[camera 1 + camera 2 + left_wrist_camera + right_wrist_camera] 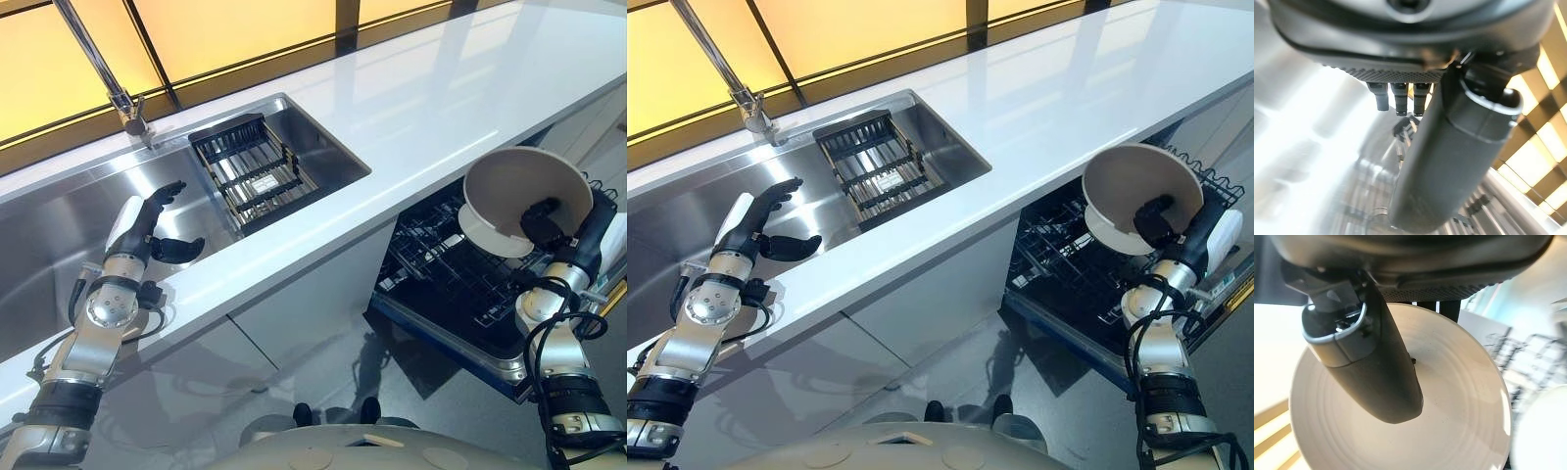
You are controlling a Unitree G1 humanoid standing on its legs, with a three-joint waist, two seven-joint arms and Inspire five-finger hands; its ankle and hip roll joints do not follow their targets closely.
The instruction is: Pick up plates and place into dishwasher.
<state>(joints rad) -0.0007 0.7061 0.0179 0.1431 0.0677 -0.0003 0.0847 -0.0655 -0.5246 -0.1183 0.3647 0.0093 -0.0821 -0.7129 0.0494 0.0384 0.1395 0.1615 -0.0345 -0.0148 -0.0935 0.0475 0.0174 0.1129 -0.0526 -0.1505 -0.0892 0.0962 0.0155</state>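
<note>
- A white countertop (431, 98) with a steel sink (59, 225) is seen; the open dishwasher rack (441, 274) lies below the right hand.
- The right hand (549, 220) is clamped on a plate (519, 191), thumb across its face.
- The plate should be tilted on edge and lowered between the rack's tines, clear of a second plate (490, 238) just beneath.
- The left hand (162, 220) is held open, empty, over the sink.

My two head views look steeply down from nearly the same spot, sharing the sink (88, 215) at left, the white bench (421, 88) across the middle and the open dishwasher (460, 284) at lower right. My left wrist camera sits very close, facing the sink's steel. My right wrist camera faces the plate (1459, 401) at close range.
</note>
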